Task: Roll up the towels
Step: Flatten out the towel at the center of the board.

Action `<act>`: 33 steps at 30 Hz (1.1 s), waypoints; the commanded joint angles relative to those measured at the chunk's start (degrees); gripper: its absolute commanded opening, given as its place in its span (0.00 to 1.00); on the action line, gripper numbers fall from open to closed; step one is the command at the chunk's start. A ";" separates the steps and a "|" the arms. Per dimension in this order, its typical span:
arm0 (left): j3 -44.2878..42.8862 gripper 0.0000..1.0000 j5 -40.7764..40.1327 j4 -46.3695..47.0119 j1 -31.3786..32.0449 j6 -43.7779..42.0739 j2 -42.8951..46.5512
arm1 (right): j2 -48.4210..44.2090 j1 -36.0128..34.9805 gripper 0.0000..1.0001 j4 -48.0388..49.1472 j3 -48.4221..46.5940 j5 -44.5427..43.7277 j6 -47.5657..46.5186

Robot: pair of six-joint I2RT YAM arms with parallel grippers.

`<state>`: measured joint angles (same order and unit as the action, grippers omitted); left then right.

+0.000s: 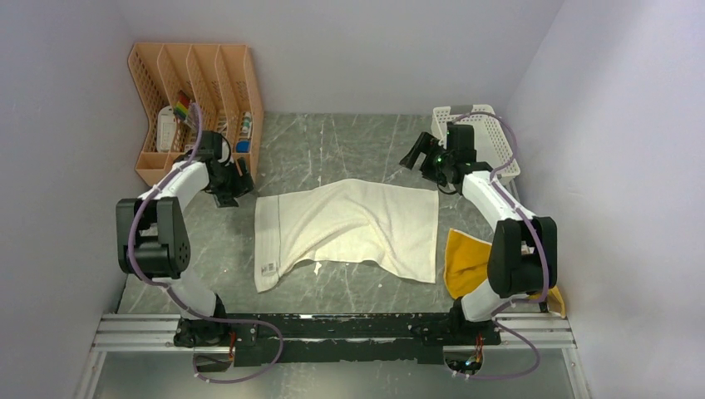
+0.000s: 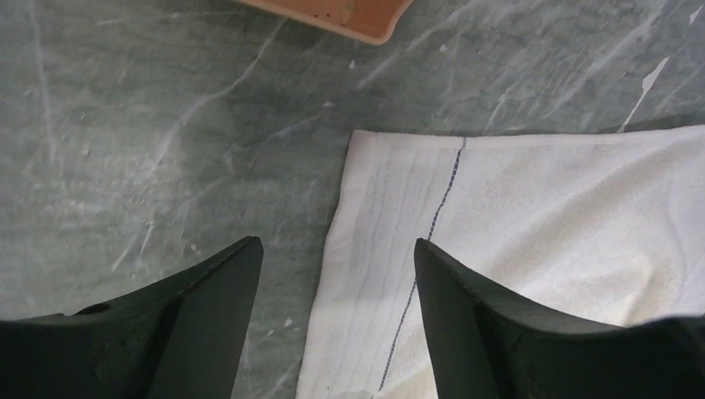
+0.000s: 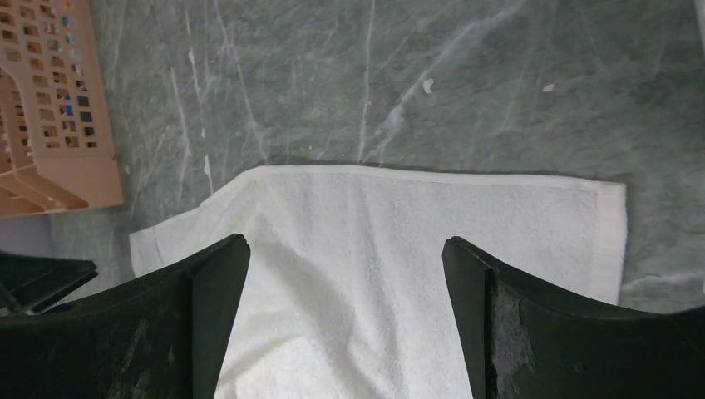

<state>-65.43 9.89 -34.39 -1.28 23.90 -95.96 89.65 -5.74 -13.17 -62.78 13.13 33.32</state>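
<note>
While both arms hover over the far end of the work, neither holds anything: the left gripper [image 2: 337, 249] has its two black fingers spread wide with nothing between them, and the right gripper [image 3: 345, 245] is likewise parted and bare. Below them the large cream-white terry-cloth towel [image 1: 349, 229] lies spread on the grey marbled tabletop [image 1: 332, 141], mostly flat but rumpled through the middle, its near edge ragged. Under the left gripper the hemmed end, marked by a thin dark stitched line, runs between the fingers, with the far corner a little ahead of the tips. Under the right gripper the far edge lies just ahead, with the other far corner off to that gripper's right. A crumpled mustard-yellow cloth towel [image 1: 464, 262] sits well behind the right gripper, beside that arm's base. To my eye no rolling has begun. The big towel looks light, limp and thick-piled. It should not slip from the fingers, but it will probably sag, bunch and drag on the tabletop, and a single pinch mid-cloth would likely only raise a peak. I would take it by the flat woven hem at the two corners, one per gripper, draw it taut, then turn the edge over.
</note>
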 commanded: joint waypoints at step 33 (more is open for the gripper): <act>-2.24 0.68 -16.13 6.97 10.24 -12.41 -14.02 | -4.57 0.16 0.88 3.78 3.36 -0.38 -1.59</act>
<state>-68.75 -4.84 -26.48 7.14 12.19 -107.59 86.39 -5.69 -9.37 -59.88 13.52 32.49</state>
